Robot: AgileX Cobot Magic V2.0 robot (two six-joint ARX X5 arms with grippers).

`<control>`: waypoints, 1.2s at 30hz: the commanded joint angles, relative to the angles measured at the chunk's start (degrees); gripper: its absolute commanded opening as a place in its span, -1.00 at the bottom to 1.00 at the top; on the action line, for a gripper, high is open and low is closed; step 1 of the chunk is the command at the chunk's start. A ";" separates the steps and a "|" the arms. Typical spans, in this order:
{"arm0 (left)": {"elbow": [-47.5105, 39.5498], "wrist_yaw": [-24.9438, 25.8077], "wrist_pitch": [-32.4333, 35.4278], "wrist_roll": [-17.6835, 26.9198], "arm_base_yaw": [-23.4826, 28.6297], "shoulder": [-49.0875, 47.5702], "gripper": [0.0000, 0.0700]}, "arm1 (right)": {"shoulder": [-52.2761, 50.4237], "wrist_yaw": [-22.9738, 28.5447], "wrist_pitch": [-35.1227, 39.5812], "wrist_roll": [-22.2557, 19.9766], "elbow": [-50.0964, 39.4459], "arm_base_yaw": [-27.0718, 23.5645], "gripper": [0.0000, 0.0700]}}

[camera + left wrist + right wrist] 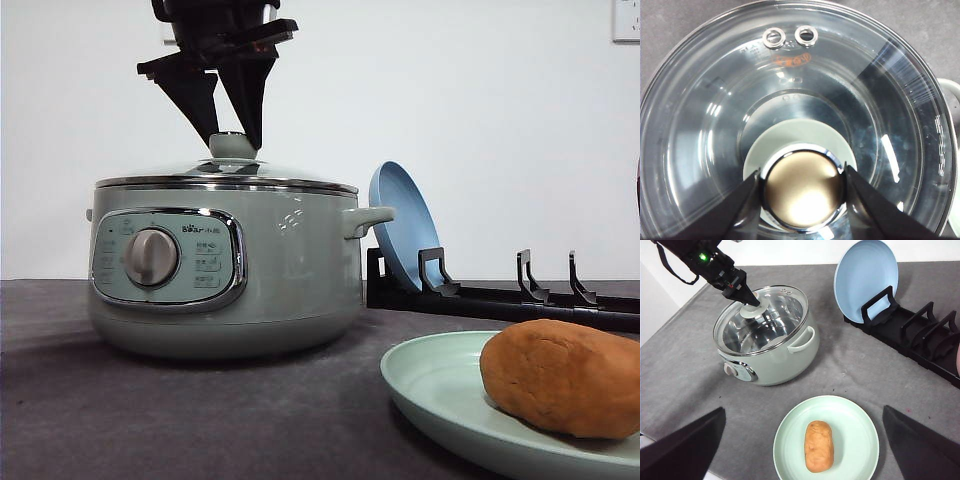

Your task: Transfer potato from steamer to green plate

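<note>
The orange-brown potato [565,378] [819,446] lies on the pale green plate [440,385] [855,430] at the front right of the table. At the left stands the sage-green steamer [290,270] [775,365] with its glass lid [780,305] [705,125] seated on it. My left gripper [235,138] [801,170] [751,302] comes down from above, its two fingers pressed against either side of the lid's knob [233,146] [802,192]. My right gripper [803,410] hangs open high over the green plate, holding nothing.
A blue plate [400,225] [865,280] leans upright in a black dish rack [520,295] [920,335] behind and to the right of the steamer. Grey cloth covers the table; its left edge runs near the steamer.
</note>
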 commanded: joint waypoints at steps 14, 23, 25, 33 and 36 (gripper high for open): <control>4.00 -0.04 -0.88 1.75 -0.33 1.67 -0.64 | 0.22 0.15 0.31 0.59 0.74 0.33 0.82; 4.00 -0.04 0.31 0.65 -0.33 1.53 0.63 | 0.22 0.00 0.31 0.57 0.74 0.33 0.82; 4.00 -0.04 0.57 0.66 -0.33 1.22 0.84 | 0.22 0.00 0.31 0.57 0.74 0.33 0.82; 5.18 -0.04 -1.03 0.36 -0.33 -2.86 0.96 | 0.22 0.02 0.31 0.55 0.74 0.33 0.82; 5.18 -0.04 -2.59 0.19 -0.33 -5.97 0.95 | 0.22 0.02 0.31 0.37 0.74 0.33 0.82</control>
